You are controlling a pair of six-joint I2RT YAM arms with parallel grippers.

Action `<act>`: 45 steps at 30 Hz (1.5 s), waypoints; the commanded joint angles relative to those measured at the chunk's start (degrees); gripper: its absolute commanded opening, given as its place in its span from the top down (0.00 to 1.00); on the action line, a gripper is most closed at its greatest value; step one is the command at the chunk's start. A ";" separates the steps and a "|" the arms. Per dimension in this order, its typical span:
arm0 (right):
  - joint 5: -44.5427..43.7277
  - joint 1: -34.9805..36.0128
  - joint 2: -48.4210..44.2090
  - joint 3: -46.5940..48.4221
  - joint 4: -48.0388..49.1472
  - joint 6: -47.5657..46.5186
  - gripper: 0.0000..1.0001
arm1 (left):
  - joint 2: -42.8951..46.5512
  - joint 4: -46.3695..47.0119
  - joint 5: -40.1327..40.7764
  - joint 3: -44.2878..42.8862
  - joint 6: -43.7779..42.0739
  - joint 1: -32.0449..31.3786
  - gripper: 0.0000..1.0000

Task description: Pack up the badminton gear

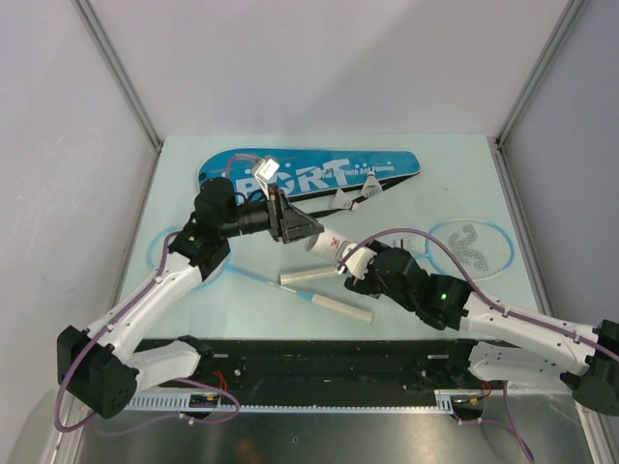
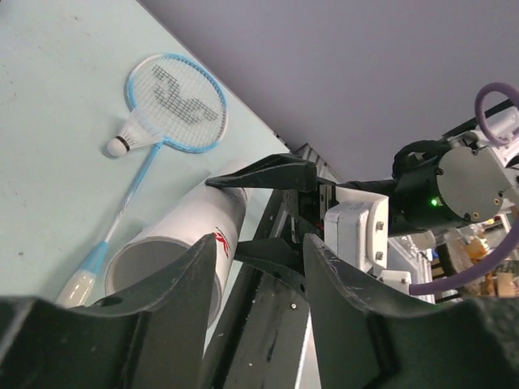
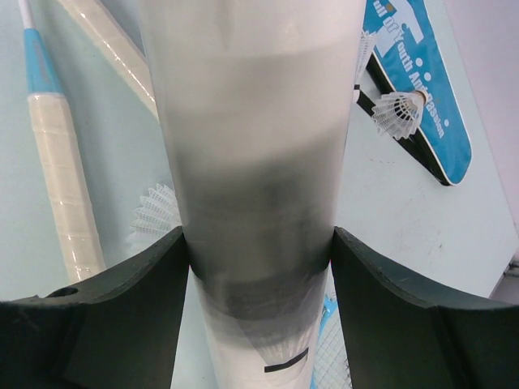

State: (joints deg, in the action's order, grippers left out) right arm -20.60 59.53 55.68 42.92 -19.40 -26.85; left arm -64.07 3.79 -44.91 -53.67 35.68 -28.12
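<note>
My right gripper (image 1: pixel 353 266) is shut on the white cardboard tube (image 1: pixel 327 245) and holds it tilted above the table; in the right wrist view the tube (image 3: pixel 255 146) fills the gap between the fingers of that gripper (image 3: pixel 258 267). My left gripper (image 1: pixel 300 229) is open and empty, facing the tube's open mouth (image 2: pixel 162 259). One light-blue racket (image 1: pixel 471 246) lies at the right with a shuttlecock (image 2: pixel 134 134) beside its shaft. The other racket's head (image 1: pixel 169 253) lies under my left arm. The blue SPORT bag (image 1: pixel 309 174) lies at the back with shuttlecocks (image 1: pixel 353 198) on it.
Two white racket handles (image 1: pixel 308 277) (image 1: pixel 338 306) lie at the table's middle front, below the tube. A loose shuttlecock (image 3: pixel 158 212) lies on the table beside them. Another shuttlecock (image 3: pixel 397 113) rests on the bag's edge. Grey walls close in the table's left, back and right.
</note>
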 commanded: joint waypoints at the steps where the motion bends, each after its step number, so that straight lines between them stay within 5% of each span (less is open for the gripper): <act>1: -4.27 1.20 -2.77 -1.42 5.51 -0.92 0.77 | 1.14 -0.98 4.03 -1.17 -4.48 -2.55 0.52; 4: -5.06 1.64 -4.44 -2.31 7.09 -1.01 0.77 | 1.40 -3.87 6.74 -1.17 -6.49 -3.34 0.59; 10: -6.99 2.96 -5.05 -2.75 7.80 -1.62 0.77 | 3.60 -9.94 11.94 -0.38 -8.79 -4.93 0.52; 17: -9.54 4.02 -5.76 -3.28 8.85 -1.71 0.77 | 2.11 -10.56 12.82 -1.17 -9.75 -8.88 0.59; 27: -11.30 5.34 -6.11 -4.68 10.87 -1.19 0.71 | -0.09 -10.73 14.76 -3.63 -11.33 -13.88 0.88; 30: -11.83 5.42 -5.67 -5.03 11.14 -1.01 0.65 | 0.00 -10.74 15.37 -4.16 -12.56 -15.73 1.00; 45: -11.13 4.90 -6.20 -6.18 16.93 -0.66 0.15 | 0.62 -10.65 14.41 -5.48 -13.62 -20.04 1.00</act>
State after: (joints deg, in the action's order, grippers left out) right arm -34.76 64.38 50.33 36.34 -11.88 -28.12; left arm -63.77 -7.90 -26.39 -56.86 22.00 -45.89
